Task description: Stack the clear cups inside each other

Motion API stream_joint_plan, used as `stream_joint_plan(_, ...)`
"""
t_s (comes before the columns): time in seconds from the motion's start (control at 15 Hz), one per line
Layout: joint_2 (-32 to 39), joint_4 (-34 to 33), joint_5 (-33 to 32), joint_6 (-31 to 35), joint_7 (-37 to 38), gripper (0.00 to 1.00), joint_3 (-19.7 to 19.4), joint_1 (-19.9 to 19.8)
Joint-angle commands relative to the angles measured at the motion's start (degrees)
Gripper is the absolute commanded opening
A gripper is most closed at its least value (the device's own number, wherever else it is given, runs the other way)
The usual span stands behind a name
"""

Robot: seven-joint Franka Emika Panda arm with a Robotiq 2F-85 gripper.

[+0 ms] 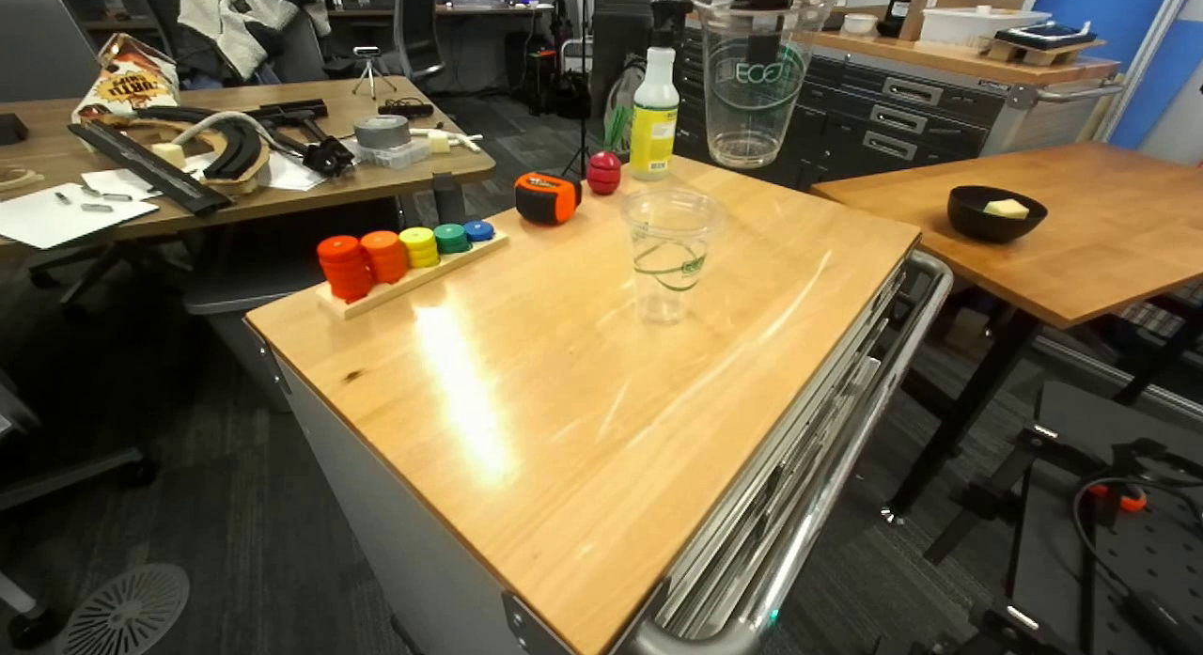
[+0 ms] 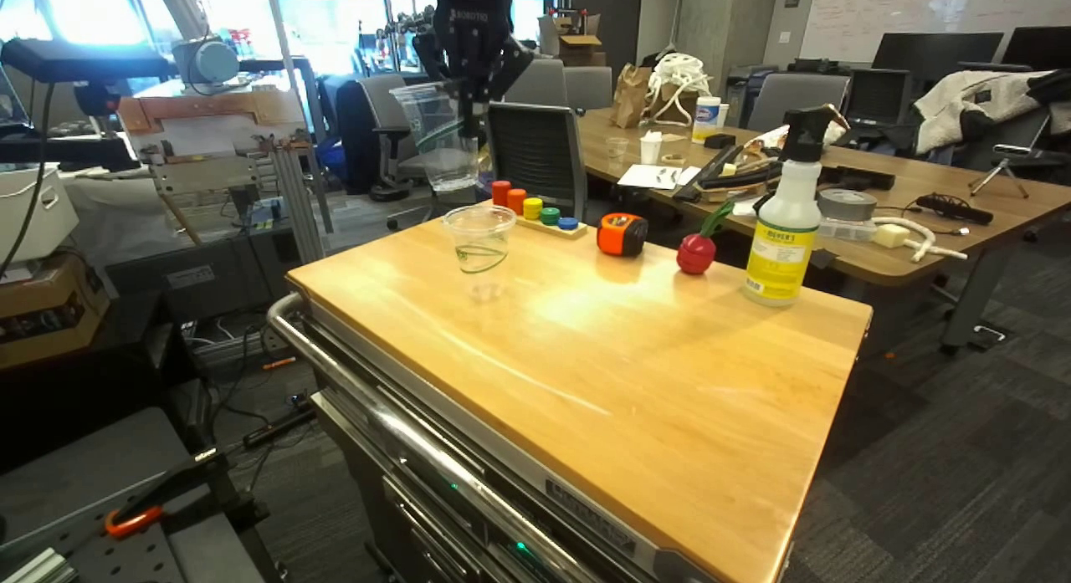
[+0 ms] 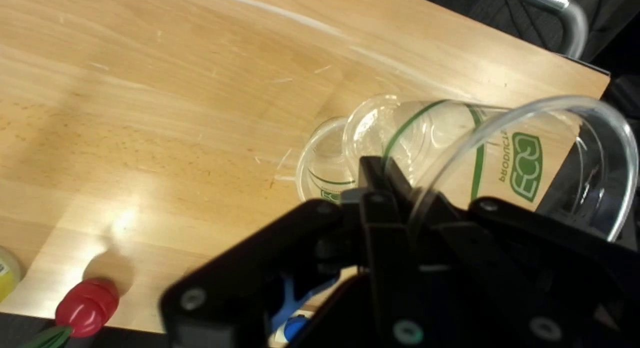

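In an exterior view the gripper [image 2: 474,119] grasps the held cup [image 2: 437,144] by its wall, raised off the cart [image 2: 636,399], mouth up, long axis tilted. The standing cup [image 1: 669,260] is on the cart, upright, mouth up, apart from it. In the wrist view held cup and gripper partly hide the standing cup; in an exterior view the top edge cuts off the gripper above its fingers [image 1: 763,44].

Streaked white off the tabletop [image 1: 564,392] toward eight o'clock in an exterior view. Blown out at the windows [image 2: 79,16], ten o'clock in an exterior view; sunk dim on the floor [image 2: 929,491] at four. Glaring between eight and nine in the wrist view, shadowed beside the radish [image 3: 87,307], blurred over the near gripper [image 3: 407,185] at five.
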State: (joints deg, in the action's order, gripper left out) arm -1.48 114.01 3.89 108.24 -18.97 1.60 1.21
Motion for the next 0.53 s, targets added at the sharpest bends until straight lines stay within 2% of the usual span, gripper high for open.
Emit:
stream_joint_plan(0.0,-0.9,3.4,3.7,5.4,-3.5,0.01,-0.9,-0.3)
stream_joint_plan(0.2,-0.7,4.5,5.9,9.2,-4.9,0.01,-1.0,-0.2)
stream_joint_plan(0.47,0.2,5.3,7.5,11.0,-6.0,0.01,-1.0,-0.2)
